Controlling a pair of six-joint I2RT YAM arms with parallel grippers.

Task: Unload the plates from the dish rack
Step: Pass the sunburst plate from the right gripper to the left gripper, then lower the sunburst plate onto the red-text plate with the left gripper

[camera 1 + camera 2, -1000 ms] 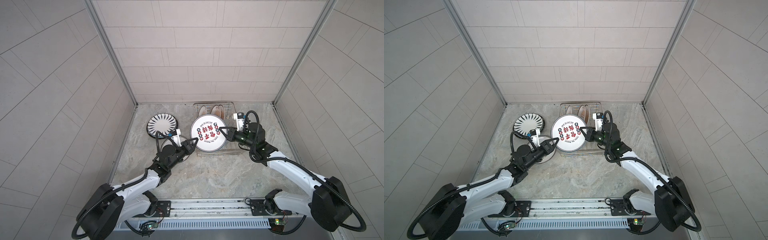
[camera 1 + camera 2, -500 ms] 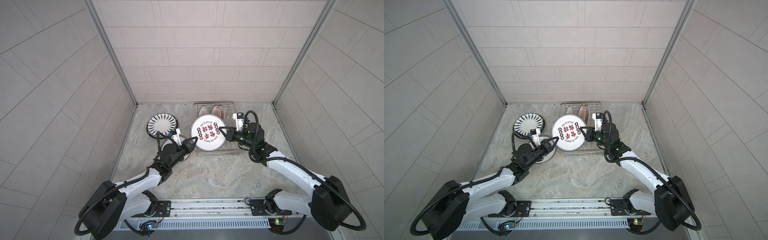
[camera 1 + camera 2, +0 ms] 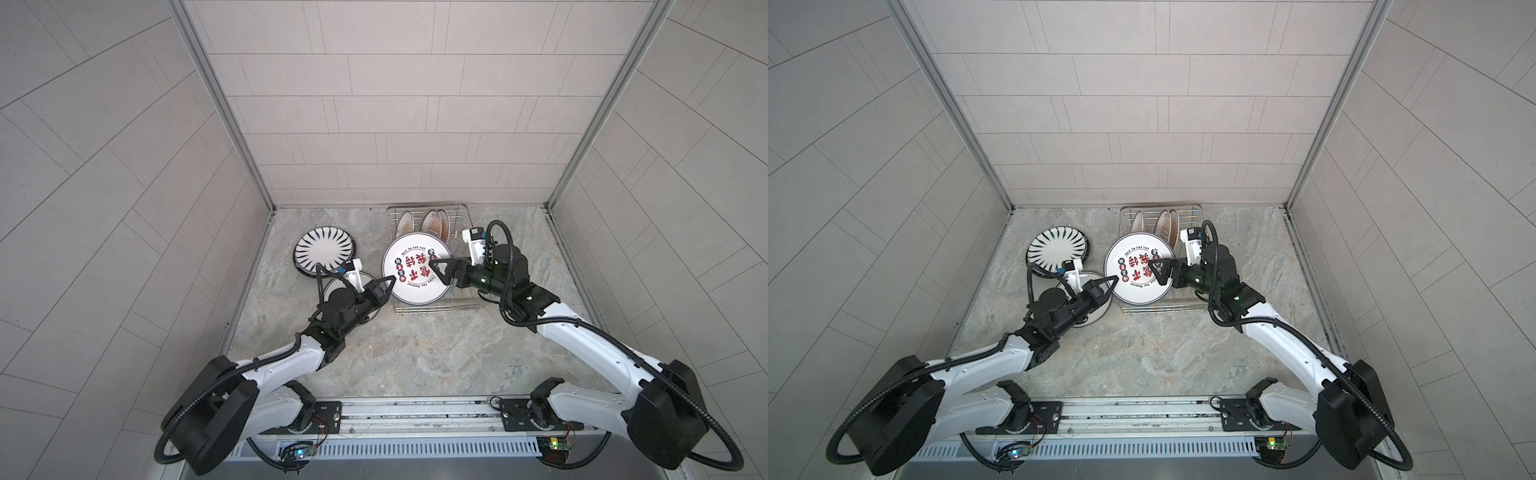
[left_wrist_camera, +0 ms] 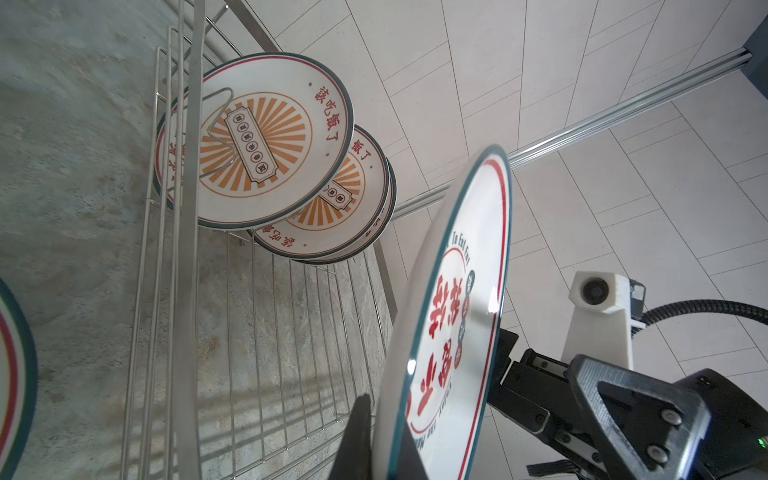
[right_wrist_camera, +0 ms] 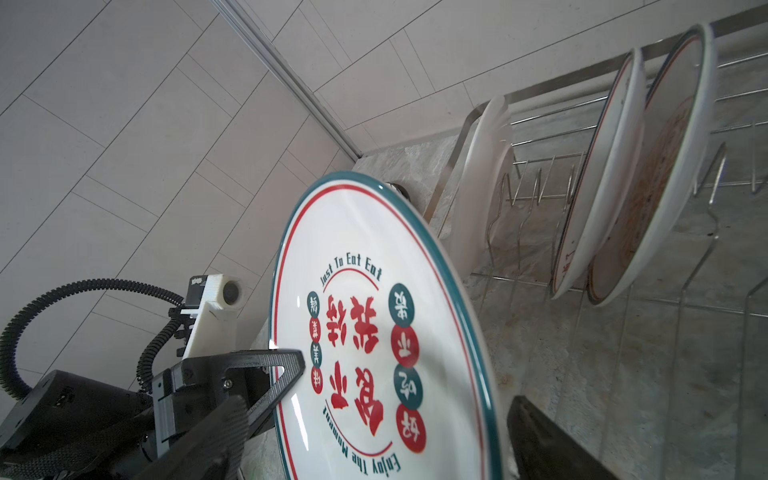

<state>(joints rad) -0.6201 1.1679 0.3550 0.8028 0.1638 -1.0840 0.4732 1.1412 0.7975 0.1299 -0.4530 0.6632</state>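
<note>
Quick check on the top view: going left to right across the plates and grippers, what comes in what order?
black-striped plate → left gripper, at the lettered plate's left rim → lettered plate → right gripper, over its right side

A: Rack position?
B: The dish rack sits at the back of the counter, right of centre, its rear side by the back wall.
A: Contents?
B: Three racked plates stand on edge at its rear: one alone on the left, two together on the right.
A: Plate in the air?
B: The raised plate is tilted over the rack's front-left part, before the racked ones. The left gripper pinches its left edge. The right gripper is at its right edge, jaws spread.
A: Outside the rack?
B: Two lie flat left of it: the rear-left plate behind, the near-left plate just before it, partly under the left arm.
</note>
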